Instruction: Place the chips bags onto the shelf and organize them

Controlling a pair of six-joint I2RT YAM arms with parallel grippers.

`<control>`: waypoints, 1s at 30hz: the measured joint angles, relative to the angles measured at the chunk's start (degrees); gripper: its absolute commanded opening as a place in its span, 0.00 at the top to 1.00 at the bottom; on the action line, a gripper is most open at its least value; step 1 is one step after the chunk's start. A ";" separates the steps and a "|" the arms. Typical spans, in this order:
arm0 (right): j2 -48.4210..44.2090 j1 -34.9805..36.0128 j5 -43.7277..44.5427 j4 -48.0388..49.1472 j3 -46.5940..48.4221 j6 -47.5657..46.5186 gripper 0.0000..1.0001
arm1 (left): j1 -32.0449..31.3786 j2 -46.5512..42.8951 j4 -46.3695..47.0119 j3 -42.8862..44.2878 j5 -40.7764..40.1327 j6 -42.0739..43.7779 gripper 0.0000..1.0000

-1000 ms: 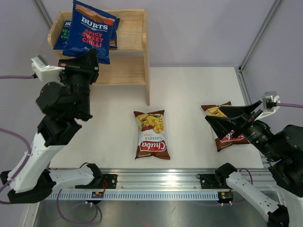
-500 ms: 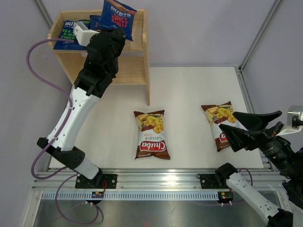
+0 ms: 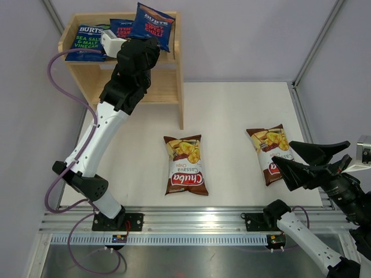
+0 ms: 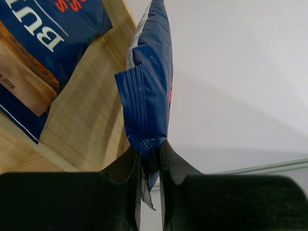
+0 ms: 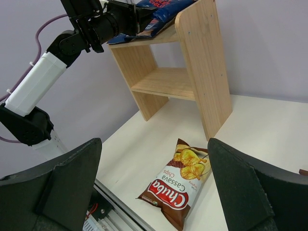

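Observation:
My left gripper [image 3: 146,47] is shut on the bottom seam of a dark blue red-lettered Burts bag [image 3: 152,25], holding it over the right part of the wooden shelf's [image 3: 175,69] top tier; the left wrist view shows the bag [image 4: 149,96] pinched edge-on between my fingers. Two more Burts bags lie on the top tier: a green-lettered one [image 3: 87,41] at the left and a red-lettered one [image 3: 120,28] in the middle. Two brown Chuba bags lie on the table, one in the middle [image 3: 185,164], one at the right [image 3: 272,150]. My right gripper [image 3: 307,162] is open, above the right Chuba bag.
The shelf's lower tier [image 3: 152,87] holds nothing that I can see. The shelf's right side panel [image 5: 204,62] stands on the table near the middle Chuba bag [image 5: 182,187]. A metal rail [image 3: 191,226] runs along the near table edge.
My left arm has swung down and right, carrying the red-lettered Burts bag from the shelf's left front to over the top tier's right part. My right gripper has drawn back off the right Chuba bag.

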 measured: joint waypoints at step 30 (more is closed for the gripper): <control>-2.10 0.00 0.33 -0.09 -0.04 -0.02 0.00 | 1.40 2.86 -5.51 -1.38 8.37 -16.35 0.57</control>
